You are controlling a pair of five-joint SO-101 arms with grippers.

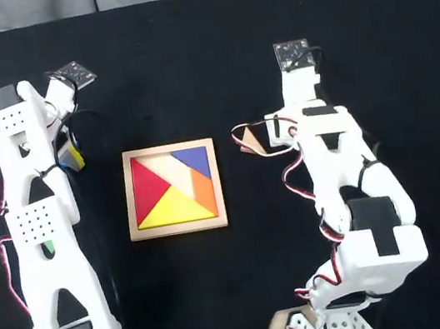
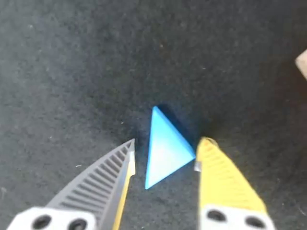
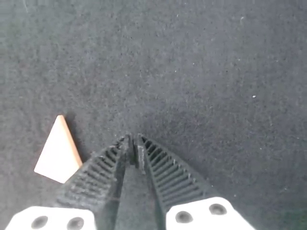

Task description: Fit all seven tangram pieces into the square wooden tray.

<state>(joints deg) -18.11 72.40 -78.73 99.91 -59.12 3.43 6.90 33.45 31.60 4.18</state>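
Note:
The square wooden tray [image 1: 180, 229] lies in the middle of the black cloth, holding red, yellow, orange, blue and pale pieces. A light blue triangle [image 2: 163, 148] lies flat on the cloth to the left of the tray. My left gripper [image 2: 169, 143] is open around it, a grey finger [image 2: 117, 165] on one side and a yellow finger [image 2: 218, 165] close to its corner on the other. In the high view this gripper [image 1: 71, 154] sits left of the tray. A pale peach triangle [image 3: 57, 151] lies beside my right gripper [image 3: 132, 143], which is shut on nothing. This triangle [image 1: 249, 144] is right of the tray.
Black cloth covers the whole table. A pale corner [image 2: 302, 63] shows at the edge of the left wrist view. Red wires [image 1: 289, 171] loop off the right arm near the peach triangle. Cables run along the table's back edge.

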